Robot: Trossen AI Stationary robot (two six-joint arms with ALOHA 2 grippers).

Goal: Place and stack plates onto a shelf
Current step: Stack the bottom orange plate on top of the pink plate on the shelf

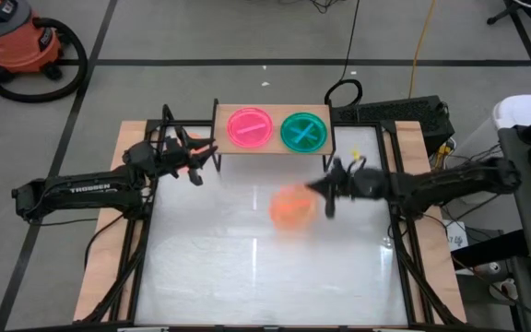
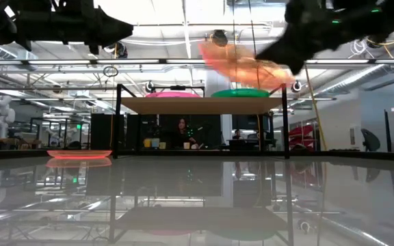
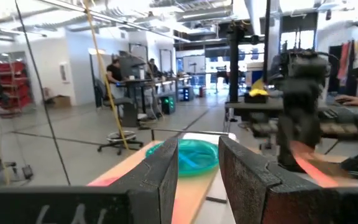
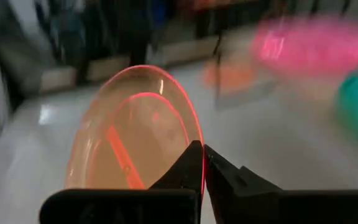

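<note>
The shelf [image 1: 272, 148] stands at the table's far edge, with a pink plate [image 1: 250, 127] and a green plate [image 1: 303, 131] side by side on its wooden board [image 2: 200, 104]. My right gripper [image 1: 325, 192] is shut on an orange plate [image 1: 293, 206], which is in the air in front of the shelf, below the green plate in the high view. A second orange plate [image 2: 79, 154] lies flat on the table, left of the shelf in the low view. My left gripper [image 1: 196, 166] hovers open by the shelf's left end and holds nothing. My right gripper pinches the orange plate by its rim [image 4: 199, 163] between the two fingers, coming level from the table's right. The plate is lifted clear and tilted [image 2: 245, 65], higher than the shelf's board, reaching away from the fingers toward the table's left.
Black frame rails run along the table's left and right sides [image 1: 136, 258]. The white tabletop [image 1: 265, 277] nearer than the shelf is bare. Beyond the table the low view shows a room with desks and a seated person [image 2: 182, 130].
</note>
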